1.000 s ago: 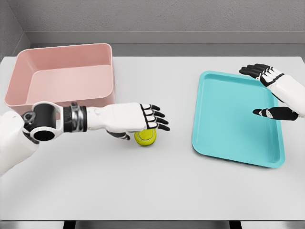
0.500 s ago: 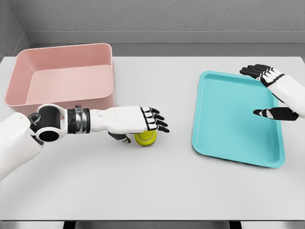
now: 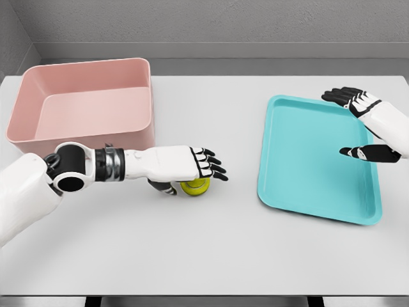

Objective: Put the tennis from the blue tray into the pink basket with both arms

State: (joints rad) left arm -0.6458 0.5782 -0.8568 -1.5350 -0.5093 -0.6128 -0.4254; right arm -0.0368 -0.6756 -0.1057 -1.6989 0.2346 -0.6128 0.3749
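Tennis ball [image 3: 195, 186]: yellow-green, under left hand [image 3: 192, 165] fingers. Left hand: white back, black fingertips. Right hand [image 3: 365, 125]: white, black fingers. Tray [image 3: 307, 185]: turquoise blue. Basket [image 3: 144, 96]: pale pink. Table [image 3: 204, 249]: light grey, plain.

Simulated test bench: bare white table [image 3: 211, 249], grey walls [image 3: 223, 22].

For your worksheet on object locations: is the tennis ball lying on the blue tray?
No, the tennis ball sits on the table, under the left hand.
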